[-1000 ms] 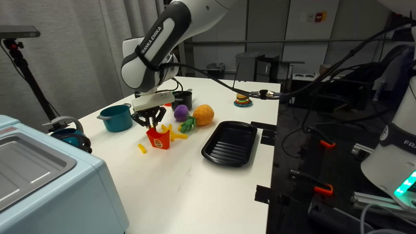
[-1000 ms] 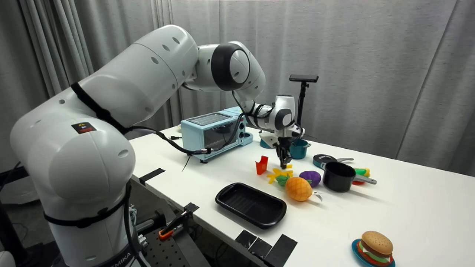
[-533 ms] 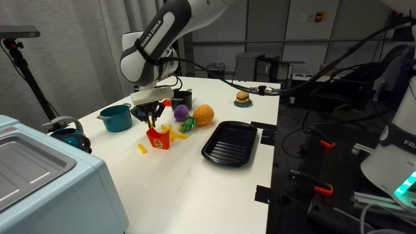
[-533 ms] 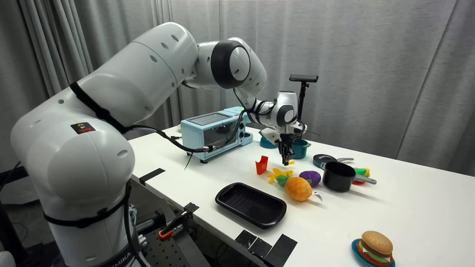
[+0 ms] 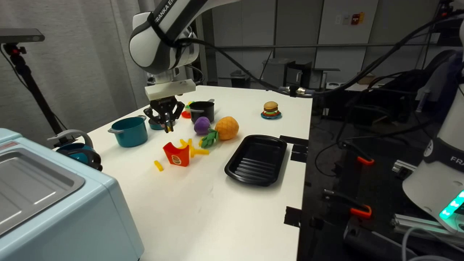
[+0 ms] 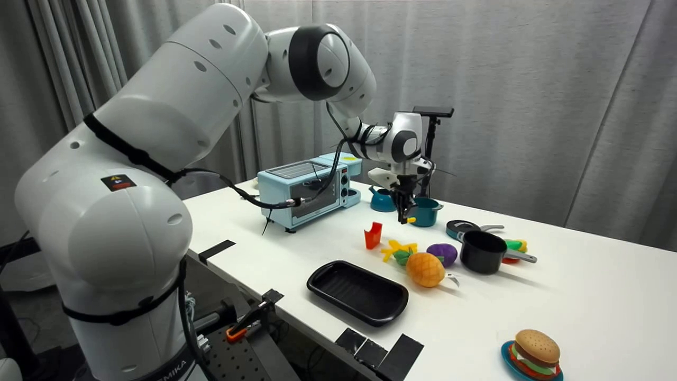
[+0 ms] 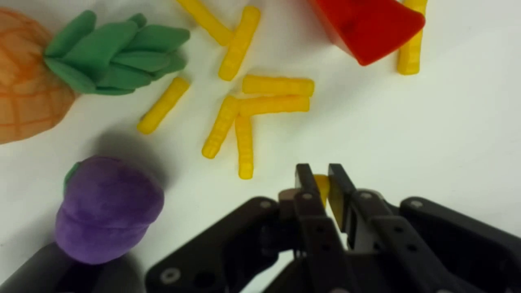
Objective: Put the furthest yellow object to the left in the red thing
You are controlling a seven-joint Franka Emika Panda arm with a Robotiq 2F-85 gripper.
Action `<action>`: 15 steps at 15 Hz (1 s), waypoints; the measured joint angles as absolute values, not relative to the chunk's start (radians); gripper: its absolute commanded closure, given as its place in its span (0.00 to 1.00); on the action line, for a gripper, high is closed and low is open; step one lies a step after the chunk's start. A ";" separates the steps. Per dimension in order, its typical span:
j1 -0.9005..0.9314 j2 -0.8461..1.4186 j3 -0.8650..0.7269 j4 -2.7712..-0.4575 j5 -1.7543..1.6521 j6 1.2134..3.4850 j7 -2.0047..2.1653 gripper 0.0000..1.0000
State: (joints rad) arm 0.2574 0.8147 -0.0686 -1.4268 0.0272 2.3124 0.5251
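My gripper (image 7: 321,179) is shut on a yellow stick (image 7: 322,188) and holds it above the table, clear of the surface. The held stick (image 6: 411,220) also shows at the gripper's tips (image 6: 403,219) in an exterior view. The small red fries carton (image 5: 177,155) stands upright on the table, below and toward the oven from the gripper (image 5: 168,127); it also shows in the wrist view (image 7: 366,24). Its inside is mostly hidden. A single yellow stick (image 5: 158,165) lies beside the carton. Several more yellow sticks (image 7: 276,105) lie in a loose pile on the carton's other side.
A teal pot (image 5: 129,132) stands behind the gripper. A pineapple (image 5: 227,128), a purple toy (image 5: 202,126) and a black pot (image 6: 482,253) stand near the pile. A black tray (image 5: 256,159) and a blue toy oven (image 6: 304,190) are also on the table.
My gripper has risen from just above the table, carrying the yellow stick up with it. The carton, the pile and the other things have not moved.
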 measured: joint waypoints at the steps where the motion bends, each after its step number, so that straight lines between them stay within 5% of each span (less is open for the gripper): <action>1: 0.254 0.792 -0.067 -1.446 0.027 2.301 0.504 0.97; 15: 0.259 0.620 0.022 -1.693 0.018 2.278 0.364 0.97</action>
